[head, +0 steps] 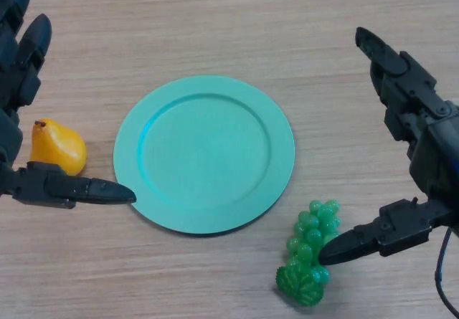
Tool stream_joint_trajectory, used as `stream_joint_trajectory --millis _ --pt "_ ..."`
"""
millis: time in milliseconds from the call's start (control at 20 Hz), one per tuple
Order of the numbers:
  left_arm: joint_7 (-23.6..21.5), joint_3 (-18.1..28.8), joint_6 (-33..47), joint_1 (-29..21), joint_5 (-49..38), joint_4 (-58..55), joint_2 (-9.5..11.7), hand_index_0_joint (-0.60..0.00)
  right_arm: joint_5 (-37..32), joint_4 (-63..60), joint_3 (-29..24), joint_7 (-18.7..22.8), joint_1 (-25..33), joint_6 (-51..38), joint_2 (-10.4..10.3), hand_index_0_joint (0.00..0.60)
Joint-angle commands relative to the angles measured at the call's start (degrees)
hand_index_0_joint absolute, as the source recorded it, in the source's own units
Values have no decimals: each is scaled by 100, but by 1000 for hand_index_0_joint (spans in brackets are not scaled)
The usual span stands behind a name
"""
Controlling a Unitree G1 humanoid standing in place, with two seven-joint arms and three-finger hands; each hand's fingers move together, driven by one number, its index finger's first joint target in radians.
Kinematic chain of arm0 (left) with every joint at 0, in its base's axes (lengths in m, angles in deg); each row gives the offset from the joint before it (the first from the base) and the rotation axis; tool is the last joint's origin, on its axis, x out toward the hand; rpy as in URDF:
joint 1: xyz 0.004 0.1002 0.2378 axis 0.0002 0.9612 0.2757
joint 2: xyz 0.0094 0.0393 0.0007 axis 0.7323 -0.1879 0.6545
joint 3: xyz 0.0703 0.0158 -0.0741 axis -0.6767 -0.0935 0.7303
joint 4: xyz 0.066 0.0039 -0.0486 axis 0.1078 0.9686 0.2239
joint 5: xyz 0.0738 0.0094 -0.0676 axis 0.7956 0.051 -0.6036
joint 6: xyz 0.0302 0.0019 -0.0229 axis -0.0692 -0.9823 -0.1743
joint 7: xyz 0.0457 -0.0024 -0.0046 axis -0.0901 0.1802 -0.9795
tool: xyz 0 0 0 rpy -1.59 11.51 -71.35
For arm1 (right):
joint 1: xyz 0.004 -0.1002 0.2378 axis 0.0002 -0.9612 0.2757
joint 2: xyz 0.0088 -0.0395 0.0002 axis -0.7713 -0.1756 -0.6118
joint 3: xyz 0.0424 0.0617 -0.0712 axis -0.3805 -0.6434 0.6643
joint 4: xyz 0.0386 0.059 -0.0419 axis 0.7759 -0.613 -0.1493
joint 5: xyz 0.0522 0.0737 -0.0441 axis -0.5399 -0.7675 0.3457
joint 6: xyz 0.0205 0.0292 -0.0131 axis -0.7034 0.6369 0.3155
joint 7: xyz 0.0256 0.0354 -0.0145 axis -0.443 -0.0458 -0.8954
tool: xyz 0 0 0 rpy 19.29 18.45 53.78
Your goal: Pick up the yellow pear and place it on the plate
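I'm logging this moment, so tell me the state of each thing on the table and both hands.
yellow pear: on the table, left of the plate, inside the open left hand, ungrasped.
plate: empty.
green grapes: on the table.
left hand: open.
right hand: open, holding nothing.

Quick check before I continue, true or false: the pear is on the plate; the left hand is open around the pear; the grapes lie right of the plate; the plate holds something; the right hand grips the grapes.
1. The pear is on the plate. False: it lies on the table, left of the plate.
2. The left hand is open around the pear. True.
3. The grapes lie lower right of the plate. True.
4. The plate holds something. False: nothing is on it.
5. The right hand grips the grapes. False: it is open; its thumb only overlaps them.
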Motion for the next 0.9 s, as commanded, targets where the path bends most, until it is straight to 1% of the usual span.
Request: stream_joint_trajectory --millis 50,250,300,350,400,450,500,550,600,650,700,750,850,900 --pt "-108 320 780 -164 83 -353 207 0 -164 393 -334 54 117 -805 100 0" --pt "-77 368 739 -155 20 -326 216 0 -197 391 -319 150 117 -846 71 0" --pt "-90 383 825 -162 14 -248 210 0 -171 369 -294 161 135 -866 76 0" --pt "-171 437 964 -245 33 -54 253 0 -170 346 -290 142 151 -864 83 0" --pt "-243 512 1052 -324 -44 83 307 0 -173 375 -292 123 150 -838 87 0" --pt "-403 584 1279 -445 39 392 410 0 -123 388 -279 87 134 -818 103 0" --pt "-450 579 1369 -494 44 554 471 0 -125 358 -286 99 147 -833 87 0" --pt "-579 652 1460 -643 30 837 587 0 -103 310 -303 120 120 -966 80 0" --pt "-678 605 1704 -706 266 1082 653 0 -98 291 -316 138 109 -1008 76 0" --pt "-737 630 1792 -857 266 1413 769 0 -93 282 -330 139 91 -1021 79 0" --pt "-802 619 2016 -940 314 1717 822 0 -78 265 -337 142 102 -1022 84 0" --pt "-821 597 2080 -1042 225 2058 917 0 -114 285 -358 135 112 -958 83 0" --pt "-904 474 2443 -1183 415 2741 981 0 -212 359 -416 142 129 -809 92 0" --pt "-925 429 2626 -1241 599 3071 1044 0 -208 340 -444 170 130 -874 94 0"
